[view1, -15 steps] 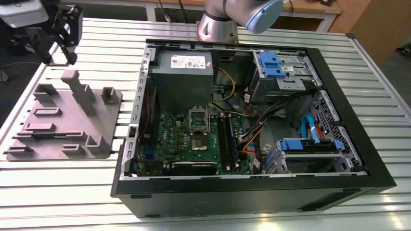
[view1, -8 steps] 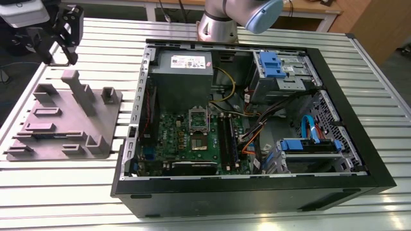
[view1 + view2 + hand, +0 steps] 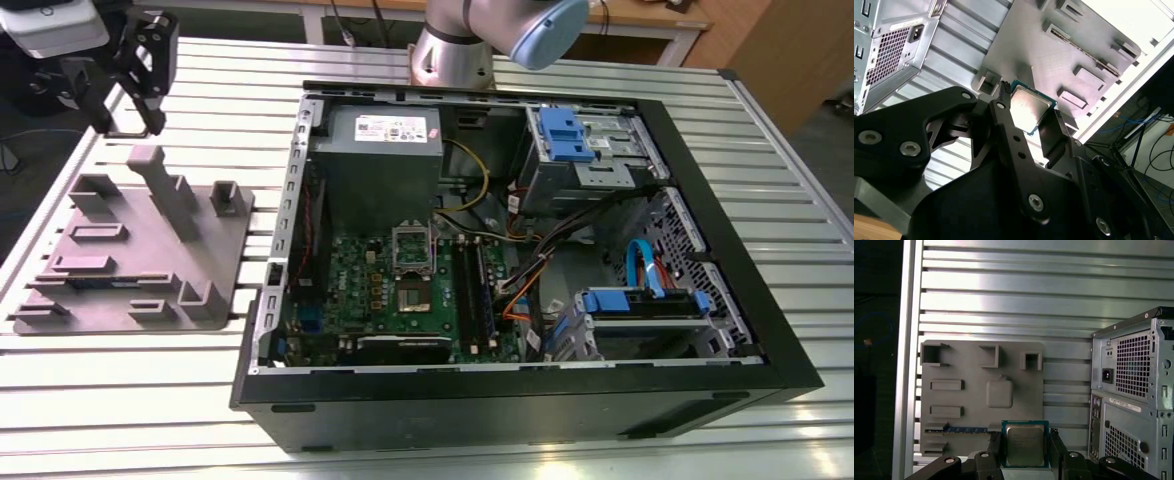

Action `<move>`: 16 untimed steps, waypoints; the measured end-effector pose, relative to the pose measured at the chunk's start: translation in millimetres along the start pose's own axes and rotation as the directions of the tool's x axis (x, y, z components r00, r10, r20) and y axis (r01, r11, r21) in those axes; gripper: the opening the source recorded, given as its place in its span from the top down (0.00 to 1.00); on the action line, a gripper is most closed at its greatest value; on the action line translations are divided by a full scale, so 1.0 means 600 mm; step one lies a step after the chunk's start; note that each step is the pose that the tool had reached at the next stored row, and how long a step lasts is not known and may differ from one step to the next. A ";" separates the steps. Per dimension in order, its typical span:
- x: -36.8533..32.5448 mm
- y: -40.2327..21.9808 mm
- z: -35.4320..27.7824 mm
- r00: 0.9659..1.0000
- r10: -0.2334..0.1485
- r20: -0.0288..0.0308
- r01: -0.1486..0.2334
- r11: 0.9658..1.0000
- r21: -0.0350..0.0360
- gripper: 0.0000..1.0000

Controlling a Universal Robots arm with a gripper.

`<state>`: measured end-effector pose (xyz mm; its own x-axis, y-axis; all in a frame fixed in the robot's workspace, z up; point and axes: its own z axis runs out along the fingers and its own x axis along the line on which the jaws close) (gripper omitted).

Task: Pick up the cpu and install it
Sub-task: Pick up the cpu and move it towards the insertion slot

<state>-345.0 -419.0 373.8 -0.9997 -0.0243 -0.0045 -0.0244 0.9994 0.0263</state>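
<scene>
With the cpu (image 3: 1025, 444) held above the grey fixture plate (image 3: 969, 370), the carry wants a level chip and a steady squeeze, so that it cannot twist. The gripper (image 3: 1030, 114) is clamped narrowly on two opposite edges of the cpu, seemingly squarely, near the open computer case (image 3: 534, 390)

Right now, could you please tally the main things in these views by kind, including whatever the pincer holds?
cpu, gripped in the pincer: 1
grey fixture plate: 1
open computer case: 1
Total: 3
</scene>
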 end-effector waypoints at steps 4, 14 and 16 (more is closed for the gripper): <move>-0.003 0.000 0.000 1.000 0.000 0.000 0.000 1.000 0.000 0.53; -0.012 0.000 0.001 1.000 0.000 0.000 0.000 1.000 0.000 0.53; -0.014 0.000 0.001 1.000 0.000 0.000 0.000 1.000 0.000 0.53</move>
<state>-336.8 -419.0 373.5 -0.9997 -0.0243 -0.0046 -0.0244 0.9994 0.0263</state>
